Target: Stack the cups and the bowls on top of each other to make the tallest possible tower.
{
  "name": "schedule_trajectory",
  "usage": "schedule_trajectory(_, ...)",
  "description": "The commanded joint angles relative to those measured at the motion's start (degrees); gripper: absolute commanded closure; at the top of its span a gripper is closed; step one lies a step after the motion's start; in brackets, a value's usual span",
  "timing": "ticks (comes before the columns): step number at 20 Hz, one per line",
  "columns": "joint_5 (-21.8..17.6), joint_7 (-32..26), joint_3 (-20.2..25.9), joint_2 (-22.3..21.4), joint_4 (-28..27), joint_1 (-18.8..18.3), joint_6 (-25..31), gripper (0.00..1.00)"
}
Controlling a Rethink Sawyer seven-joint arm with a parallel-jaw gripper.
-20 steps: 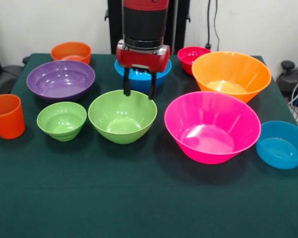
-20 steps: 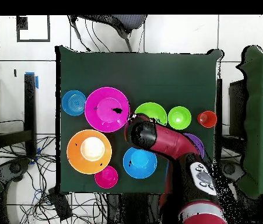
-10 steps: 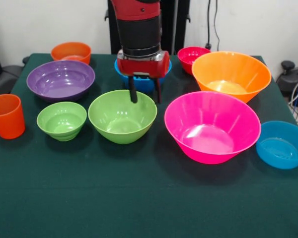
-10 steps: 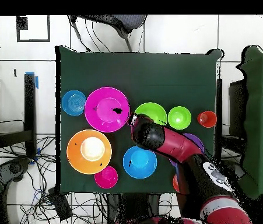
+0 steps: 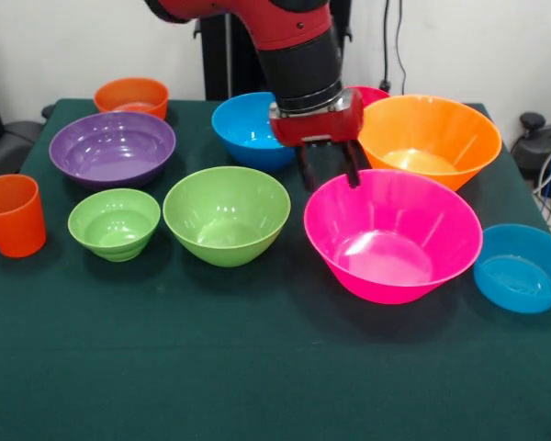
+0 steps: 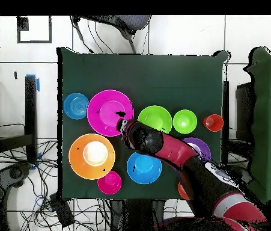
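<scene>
Nine bowls (image 5: 227, 214) and one cup (image 5: 12, 214) spread singly across the worktop (image 5: 257, 377), none stacked, cup set at the front view's left edge, end effector (image 5: 329, 169) held above the largest near bowl's far rim

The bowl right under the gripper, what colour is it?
Pink, clearest in the front view.
</scene>
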Motion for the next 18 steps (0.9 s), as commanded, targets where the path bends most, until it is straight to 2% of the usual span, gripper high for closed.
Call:
schedule_trajectory(1,3.27,11.06,11.88,2.73,5.33,-2.45,1.13,0.0)
schedule_trajectory(3,2.45,11.16,10.21,3.15,4.18,-0.99,-0.19,0.0)
schedule_trajectory(6,0.29,10.14,5.26,4.73,0.8,2.64,-1.86,0.0)
schedule_trajectory(15,-3.75,7.76,-1.03,8.12,-3.02,6.05,-5.46,0.0)
schedule_trajectory(18,-4.9,6.58,-2.95,7.8,-3.89,7.29,-4.43,0.0)
